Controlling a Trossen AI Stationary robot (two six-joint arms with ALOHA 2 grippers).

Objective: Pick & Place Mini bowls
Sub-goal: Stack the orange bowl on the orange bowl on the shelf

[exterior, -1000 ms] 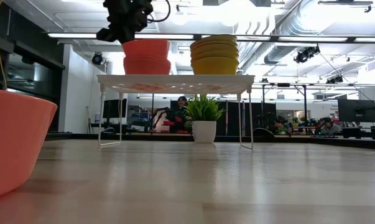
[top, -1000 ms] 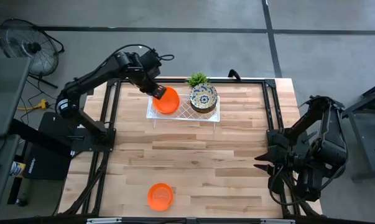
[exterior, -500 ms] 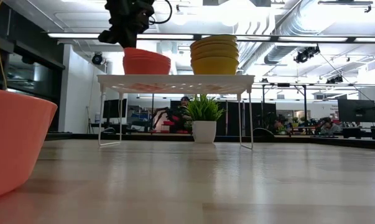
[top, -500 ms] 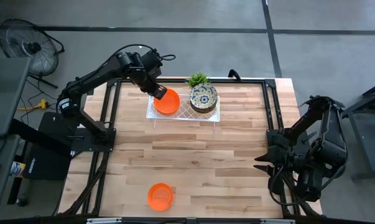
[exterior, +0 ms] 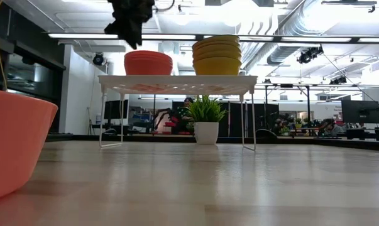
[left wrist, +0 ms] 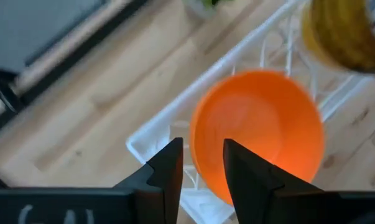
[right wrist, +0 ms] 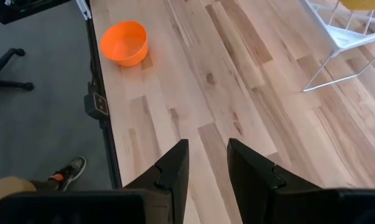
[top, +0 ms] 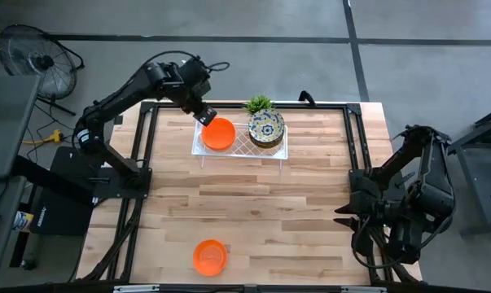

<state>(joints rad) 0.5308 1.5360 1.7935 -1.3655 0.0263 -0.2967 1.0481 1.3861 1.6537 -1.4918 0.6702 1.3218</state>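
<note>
The left pincer (top: pixel 203 114) has let go of the orange bowl and lifted clear; its fingers (left wrist: pixel 168 171) now stand slightly apart above the stack of orange bowls (top: pixel 219 134) on the white tray (top: pixel 242 148). Nearest, a lone orange bowl (top: pixel 209 256) sits at the counter's (top: pixel 269 212) front edge. Farther back, the patterned bowls (top: pixel 266 129) are stacked on the tray beside the orange stack, a potted plant (top: pixel 259 104) behind them. The right pincer (right wrist: pixel 206 163) waits, empty and slightly apart, over the counter's right edge.
</note>
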